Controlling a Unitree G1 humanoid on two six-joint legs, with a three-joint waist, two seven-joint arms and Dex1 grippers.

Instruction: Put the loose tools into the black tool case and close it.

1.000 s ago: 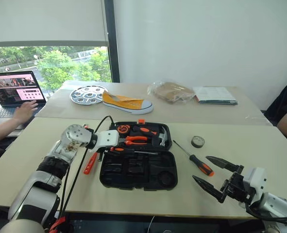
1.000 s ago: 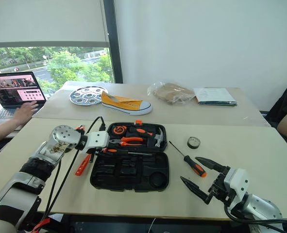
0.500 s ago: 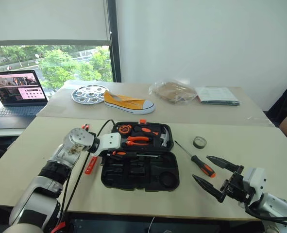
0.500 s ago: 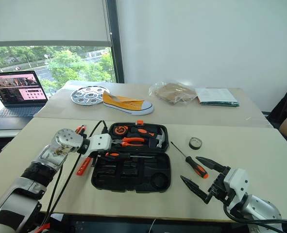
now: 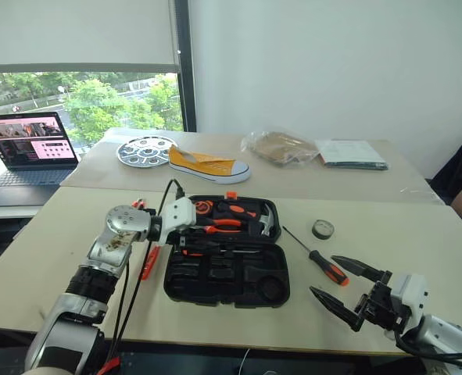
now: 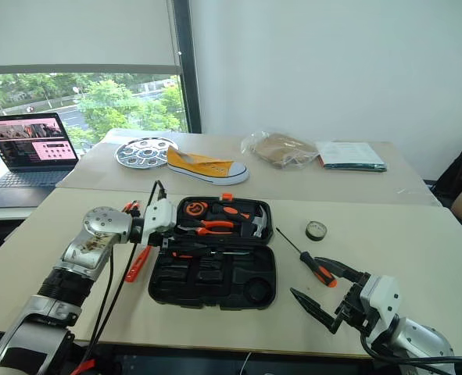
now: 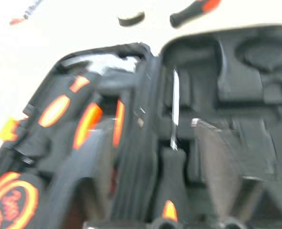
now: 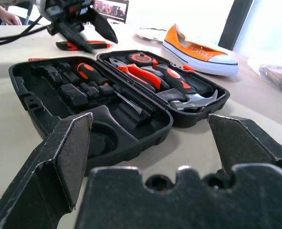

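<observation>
Black plastic throughout the centrepiece: black tool case [image 5: 215,285] lying open on the table [image 5: 418,258], close to the near edge, hinge running left to right, far half stocked with orange-handled tools, near half holding one long screwdriver [image 8: 100,86] along the hinge side.

Left to right:

1. Slim orange tool [image 5: 146,262] on the bare table just beside the left end of the case, under the left forearm, long axis running from near edge to far edge. A second scrap of orange beyond the arm, too hidden to name.
2. Left gripper [image 5: 182,237] poised over the left end of the case near the hinge, fingers parted, nothing between them.
3. Loose screwdriver [image 5: 327,267] on the table right of the case, long axis diagonal, shaft tip toward the far edge and the case, orange-and-black handle toward the near right corner.
4. Small dark tape roll [image 5: 321,229] farther back, apart from both case and screwdriver.
5. Right gripper [image 6: 305,276] near the near right corner, spread wide and empty, just short of the screwdriver handle.

Deciding relation, as judged: handle end presented to the right gripper, case beyond it to the left; right arm clearly the nearer for screwdriver and tape.

Count: one case, two screwdrivers, one tape roll, at least one orange tool outside on the left.
</observation>
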